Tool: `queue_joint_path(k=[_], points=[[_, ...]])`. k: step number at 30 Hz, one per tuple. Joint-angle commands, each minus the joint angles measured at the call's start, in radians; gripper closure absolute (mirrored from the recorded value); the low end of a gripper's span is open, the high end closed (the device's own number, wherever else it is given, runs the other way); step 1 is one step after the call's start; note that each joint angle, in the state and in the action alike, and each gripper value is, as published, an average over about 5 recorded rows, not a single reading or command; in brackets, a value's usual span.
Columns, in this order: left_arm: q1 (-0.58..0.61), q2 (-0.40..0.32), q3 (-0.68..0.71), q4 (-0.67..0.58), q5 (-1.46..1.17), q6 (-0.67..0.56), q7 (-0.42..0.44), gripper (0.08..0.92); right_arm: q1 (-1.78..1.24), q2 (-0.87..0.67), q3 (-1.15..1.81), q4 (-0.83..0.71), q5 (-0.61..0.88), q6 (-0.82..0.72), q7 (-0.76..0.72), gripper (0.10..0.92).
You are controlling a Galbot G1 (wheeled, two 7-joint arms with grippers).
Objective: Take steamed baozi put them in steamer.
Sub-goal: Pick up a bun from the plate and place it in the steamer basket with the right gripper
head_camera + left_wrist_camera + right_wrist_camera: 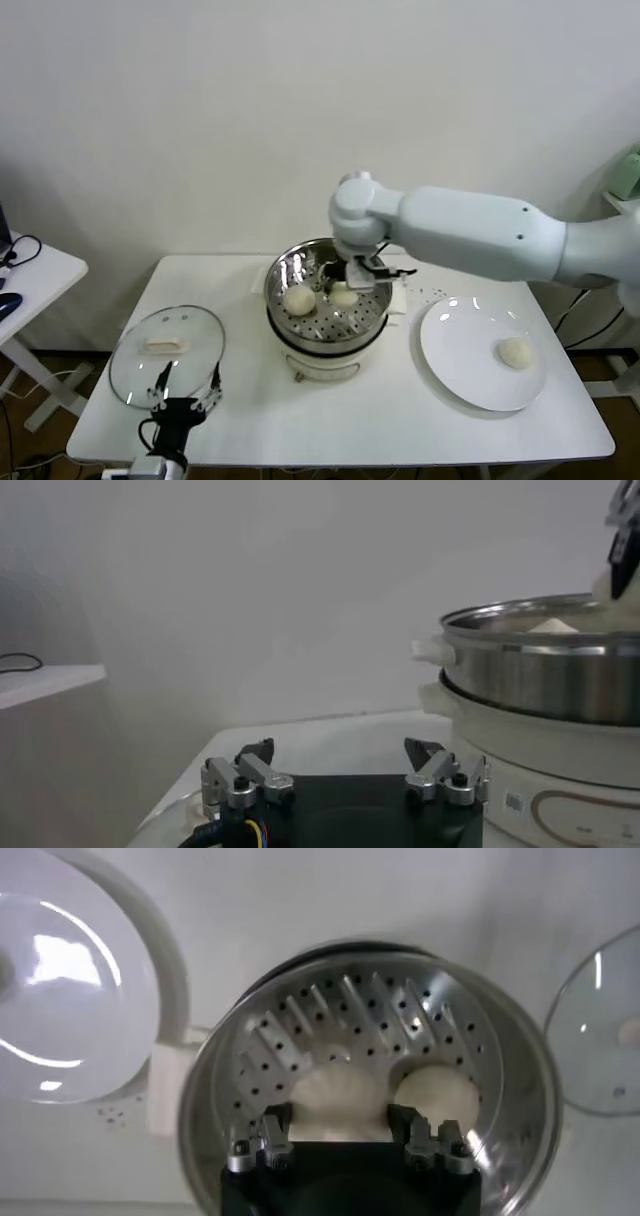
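The right hand (358, 272) hangs just over the steamer (372, 322), its fingers pinching a bun (338, 1098) between them. In the right wrist view the bun sits snug between the two fingers (262, 1138), low over the holed tray. A second bun (432, 1094) lies on the tray just beside the held one, nearly touching it, and in the head view two buns show inside the pot, the other one (298, 299) further to the hand's left. One more bun (515, 352) waits on the white plate (455, 360), well off to the hand's right on the counter (400, 420).

The step in hand looks like setting this bun down on the tray. To do it well, I would lower until the bun rests on the tray and only then spread the fingers, and only a little, since the neighbouring bun is so close that a wide opening could nudge it. Lift straight up afterwards so the soft dough is not dragged.

The left hand (345, 780) is parked low near the counter's front edge, beside the glass lid (167, 352), fingers spread and holding nothing.
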Motion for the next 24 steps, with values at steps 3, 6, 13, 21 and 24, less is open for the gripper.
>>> queue_joint_path(k=[3,6,13,21,24], points=[[0.004,-0.003,0.003,0.010,0.000,-0.003,0.000,0.177,-0.088,0.089,0.002,-0.037,-0.020,0.018,0.001,0.381],[0.003,-0.004,0.005,0.012,0.001,-0.003,0.000,0.177,-0.090,0.085,-0.003,-0.037,-0.011,0.017,0.001,0.380],[-0.001,-0.007,0.009,0.016,0.004,-0.001,0.000,0.177,-0.092,0.077,-0.010,-0.034,0.012,0.012,0.000,0.381],[-0.001,-0.008,0.010,0.019,0.004,-0.001,-0.001,0.177,-0.088,0.068,-0.013,-0.036,0.020,0.006,-0.005,0.376],[-0.001,-0.009,0.010,0.019,0.004,-0.001,-0.001,0.177,-0.088,0.062,-0.014,-0.037,0.020,0.007,-0.004,0.373]])
